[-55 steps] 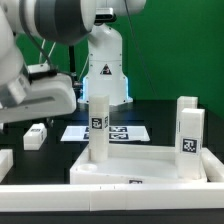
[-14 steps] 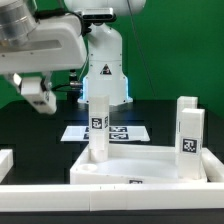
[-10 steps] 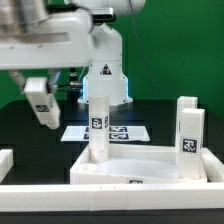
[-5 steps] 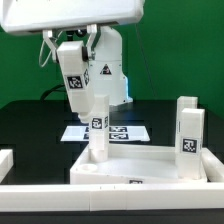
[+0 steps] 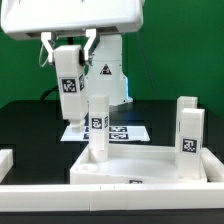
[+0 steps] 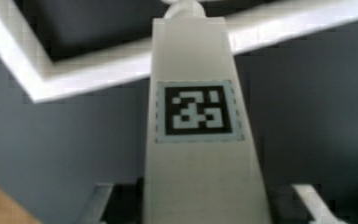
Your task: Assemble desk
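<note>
The desk slab (image 5: 140,163), white with a raised rim, lies near the front of the exterior view. Three white leg posts stand on it, one at its left back corner (image 5: 99,125) and two at its right (image 5: 188,125). My gripper (image 5: 68,48) hangs above and in front of the left post, shut on the top of a fourth leg post (image 5: 70,88). That post hangs nearly upright, clear of the table, with its tag facing the camera. The wrist view looks down the held post (image 6: 201,120), with a finger (image 6: 108,200) on each side of it.
The marker board (image 5: 125,132) lies flat on the black table behind the slab. Low white border rails run along the front (image 5: 110,192) and the exterior view's left (image 5: 5,160). A white rail corner (image 6: 60,70) shows below the held post in the wrist view.
My gripper has carried the leg post from the exterior view's left toward the middle and turned it upright. It now hangs higher, to the left and in front of the slab's left post.
</note>
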